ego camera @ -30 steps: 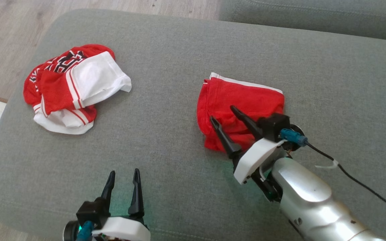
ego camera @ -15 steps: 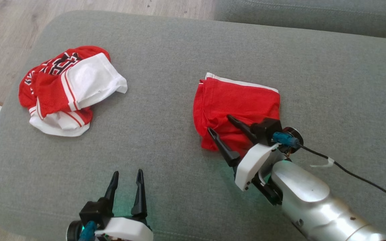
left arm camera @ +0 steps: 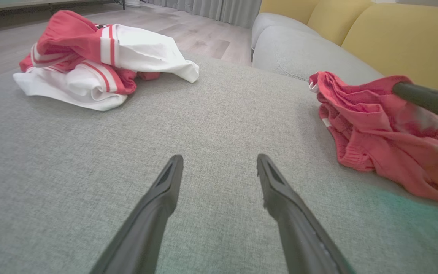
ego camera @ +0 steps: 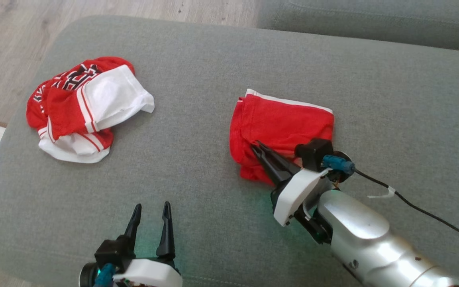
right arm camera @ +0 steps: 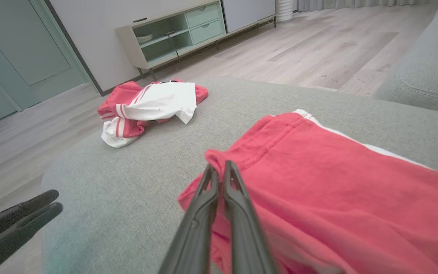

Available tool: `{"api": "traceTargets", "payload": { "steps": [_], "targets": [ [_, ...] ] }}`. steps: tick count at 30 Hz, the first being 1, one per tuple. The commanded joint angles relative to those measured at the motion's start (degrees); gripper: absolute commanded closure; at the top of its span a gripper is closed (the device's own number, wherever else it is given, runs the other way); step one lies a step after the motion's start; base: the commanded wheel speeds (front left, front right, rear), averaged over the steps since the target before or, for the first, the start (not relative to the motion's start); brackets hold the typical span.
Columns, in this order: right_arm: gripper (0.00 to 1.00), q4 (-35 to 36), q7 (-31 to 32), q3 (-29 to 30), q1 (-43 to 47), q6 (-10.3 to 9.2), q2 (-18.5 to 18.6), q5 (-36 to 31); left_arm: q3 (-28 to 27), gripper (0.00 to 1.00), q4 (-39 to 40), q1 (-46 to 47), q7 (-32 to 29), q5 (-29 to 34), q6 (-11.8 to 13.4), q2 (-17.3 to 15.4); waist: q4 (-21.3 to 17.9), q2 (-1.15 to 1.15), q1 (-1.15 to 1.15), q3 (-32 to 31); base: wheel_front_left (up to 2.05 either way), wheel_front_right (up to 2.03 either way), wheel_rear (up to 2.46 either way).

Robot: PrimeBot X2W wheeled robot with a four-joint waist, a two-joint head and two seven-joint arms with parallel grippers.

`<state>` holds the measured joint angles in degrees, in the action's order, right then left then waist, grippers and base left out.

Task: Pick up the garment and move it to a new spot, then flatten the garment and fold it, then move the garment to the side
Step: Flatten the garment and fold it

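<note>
The garment (ego camera: 285, 123) is a folded red piece with a white stripe along its far edge, lying right of centre on the grey cushion (ego camera: 197, 71). My right gripper (ego camera: 258, 146) is shut on a raised fold at the garment's near left edge; the right wrist view shows the fingertips (right arm camera: 219, 169) pinching red cloth (right arm camera: 318, 179). My left gripper (ego camera: 150, 207) hovers open near the cushion's front edge, its fingers (left arm camera: 173, 171) spread over bare fabric. The garment (left arm camera: 375, 129) lies to that gripper's right.
A crumpled red and white jersey (ego camera: 82, 107) lies at the cushion's far left. A grey sofa seat (ego camera: 373, 20) borders the back right, wooden floor (ego camera: 6, 40) the left. A black cable (ego camera: 420, 213) trails from my right wrist. A low cabinet (right arm camera: 173, 34) stands across the room.
My right gripper's fingers, spread over the garment's near edge before, have closed together on a fold of it. The left gripper has stayed put. The view shifted slightly.
</note>
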<state>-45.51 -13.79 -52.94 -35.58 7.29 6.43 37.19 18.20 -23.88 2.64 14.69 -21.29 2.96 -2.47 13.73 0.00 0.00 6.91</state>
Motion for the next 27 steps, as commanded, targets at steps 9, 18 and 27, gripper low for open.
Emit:
{"api": "traceTargets", "payload": {
  "steps": [9,18,27],
  "targets": [
    [0.72,2.55,-0.94,-1.37,5.63,0.20,-1.81,2.67,-2.38,0.00,1.39,0.86,0.30,-0.35,-0.48,-0.41,-1.53,0.00,0.00,-0.81,0.00,0.00,0.00],
    [0.00,7.50,-1.12,-1.63,6.52,0.20,-2.86,6.47,-3.35,0.00,1.41,1.63,0.30,0.08,-0.50,-0.41,-3.02,0.00,0.00,-1.12,0.00,0.00,0.00],
    [0.00,18.13,-1.19,29.83,15.55,0.20,-2.49,-11.41,-7.22,0.00,2.71,1.26,0.30,3.10,-0.46,-0.41,-7.17,0.00,0.00,-4.03,0.00,0.00,0.00]
  ]
}}
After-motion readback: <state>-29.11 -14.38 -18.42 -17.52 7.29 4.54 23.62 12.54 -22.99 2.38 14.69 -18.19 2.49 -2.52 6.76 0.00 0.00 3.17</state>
